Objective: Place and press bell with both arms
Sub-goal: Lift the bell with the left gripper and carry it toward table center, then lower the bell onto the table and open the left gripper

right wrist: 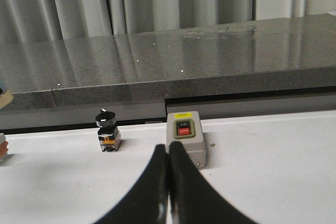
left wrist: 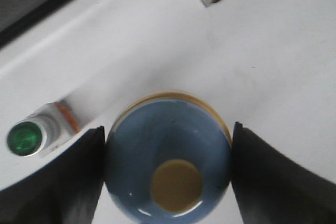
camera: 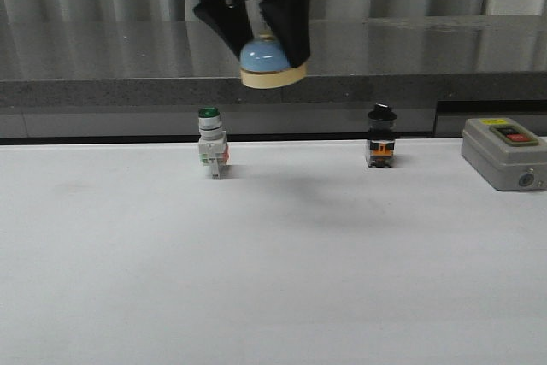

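Left claw [camera: 272, 36] clamped on bell [camera: 267, 61] dome, high above table [camera: 273, 279]. Rigid, smooth, slip-prone; base rim grips safer. Right claw [right wrist: 168, 182] pressed together, empty.

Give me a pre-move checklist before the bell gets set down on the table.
1. Left end effector shut on the bell: ok.
2. Bell upright, button on top: ok.
3. Bell held above the table, not touching: ok.
4. Landing spot between the green-capped switch and the black-knob switch free: ok.
5. Right end effector shut, ready to press: ok.
6. Right end effector's path past the grey box: cannot tell.
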Robot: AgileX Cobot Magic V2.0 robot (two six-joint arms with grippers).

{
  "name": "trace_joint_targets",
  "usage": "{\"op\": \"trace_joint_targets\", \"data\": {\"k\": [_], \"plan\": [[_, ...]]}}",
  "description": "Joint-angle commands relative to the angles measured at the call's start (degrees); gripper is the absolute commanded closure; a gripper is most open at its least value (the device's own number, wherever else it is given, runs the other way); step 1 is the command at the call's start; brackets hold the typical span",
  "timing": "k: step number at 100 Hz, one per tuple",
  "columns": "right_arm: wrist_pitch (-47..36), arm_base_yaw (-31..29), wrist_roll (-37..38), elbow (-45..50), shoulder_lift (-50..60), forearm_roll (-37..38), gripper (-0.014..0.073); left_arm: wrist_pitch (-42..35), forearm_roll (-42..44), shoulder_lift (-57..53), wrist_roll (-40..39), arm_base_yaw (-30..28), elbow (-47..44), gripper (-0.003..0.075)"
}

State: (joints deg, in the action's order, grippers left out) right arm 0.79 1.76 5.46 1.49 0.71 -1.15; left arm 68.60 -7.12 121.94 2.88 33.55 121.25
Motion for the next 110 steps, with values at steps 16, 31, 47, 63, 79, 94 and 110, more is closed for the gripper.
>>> {"op": "trace_joint_targets", "data": {"k": [16,31,47,63,79,94,110], "plan": [[-4.91,-0.32,-0.33,-0.83,0.70,0.23,0.0654,-2.30,-0.55,-0.74,-0.22,5.90,1.79,0.0458],[-4.91,-0.32,-0.33,-0.83,0.70,0.23,0.0654,-2.66,-0.30,1.77,-0.22,8.82,1.47,0.0458],[-4.91,-0.32,-0.33,-0.83,0.70,0.23,0.0654,-3.41,-0.17,4.82,-0.22,9.71,1.16,0.0458],[-4.91,-0.32,-0.33,-0.83,0.70,0.23,0.0654,-3.71,-0.17,8.33,-0.22,9.71,1.16,0.0458],[-4.91,-0.32,-0.33,-0.83,0.70,0.23,0.0654,-3.71,-0.40,9.59,-0.22,9.71,1.04,0.0455],[-4.91,-0.32,-0.33,-0.83,0.70,0.23,0.0654,-3.82,-1.02,9.59,-0.22,9.71,1.04,0.0349],[-4.91,-0.32,-0.33,-0.83,0.70,0.23,0.0654,-3.42,-1.02,9.48,-0.22,9.71,1.04,0.0246]]}}
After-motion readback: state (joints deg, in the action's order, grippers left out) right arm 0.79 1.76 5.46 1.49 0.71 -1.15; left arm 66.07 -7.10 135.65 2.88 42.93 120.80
